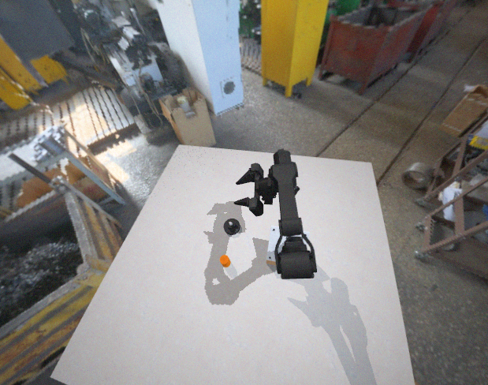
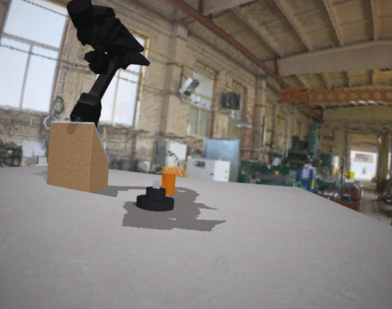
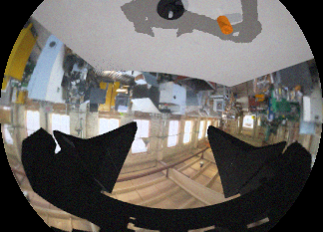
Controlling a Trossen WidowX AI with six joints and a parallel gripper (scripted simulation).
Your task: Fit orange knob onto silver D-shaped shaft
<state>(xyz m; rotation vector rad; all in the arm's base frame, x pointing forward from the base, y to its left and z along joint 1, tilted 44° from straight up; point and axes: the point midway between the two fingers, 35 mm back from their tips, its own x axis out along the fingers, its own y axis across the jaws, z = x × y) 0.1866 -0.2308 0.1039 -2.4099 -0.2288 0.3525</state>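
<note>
The orange knob (image 1: 225,260) (image 2: 170,185) (image 3: 225,25) stands upright on the table as a plain cylinder; its hole is hidden underneath. The round black pedestal (image 1: 226,230) (image 2: 154,204) (image 3: 162,9) stands apart from it. The short silver shaft (image 2: 156,183) (image 3: 170,14) sticks up bare from its raised centre; which way its flat side faces cannot be made out. My gripper (image 1: 236,192) (image 2: 146,57) (image 3: 172,127) is wide open and empty. It is high above the table, away from knob and pedestal, with its fingers pointing out roughly sideways.
A wedge-shaped block (image 1: 271,244) (image 2: 69,156) with wood-grained sides and a pale top stands by the arm's base. The arm's shadow falls on the table (image 1: 161,323) (image 2: 256,252) (image 3: 100,26) around the pedestal and knob.
</note>
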